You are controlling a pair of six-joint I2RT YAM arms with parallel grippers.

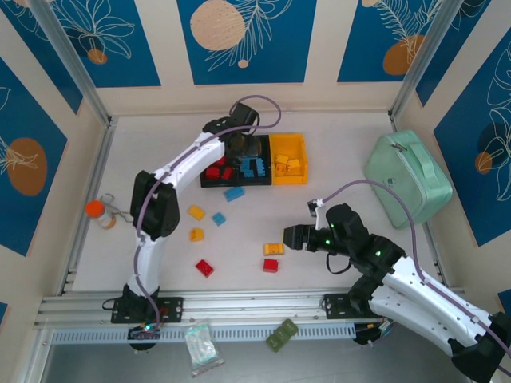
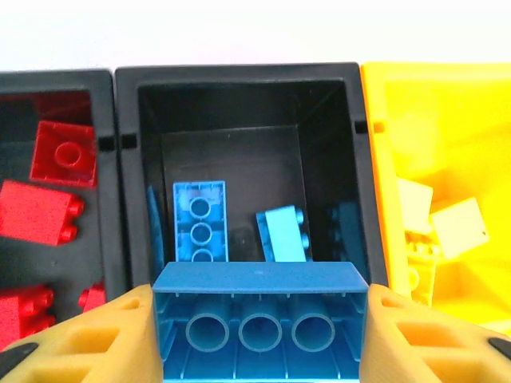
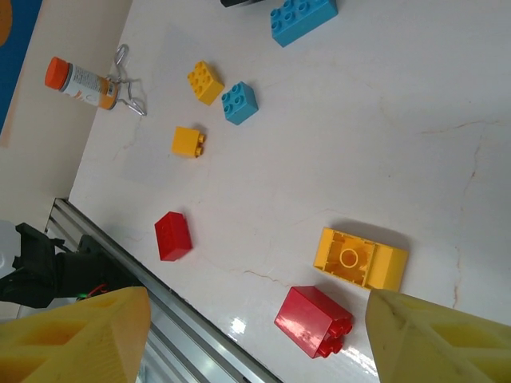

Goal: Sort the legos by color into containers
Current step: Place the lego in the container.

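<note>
Half closed on a blue brick (image 2: 259, 307), the left pincer (image 2: 259, 339) holds it over the middle black bin (image 2: 128, 159) just ahead, where other blue legos (image 2: 200, 219) lie, while the right pincer (image 3: 255, 335) gapes empty above a yellow brick (image 3: 361, 259).

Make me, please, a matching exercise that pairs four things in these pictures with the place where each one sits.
Things:
1. long blue brick
2. orange-capped bottle
3. mint-green case
4. upturned yellow brick

Places:
A. by the left edge of the table
B. beside a red brick, in front of the right gripper
C. held in the left gripper, at the middle bin
D. on the table's right side

Pairs: 1-C, 2-A, 3-D, 4-B.
</note>
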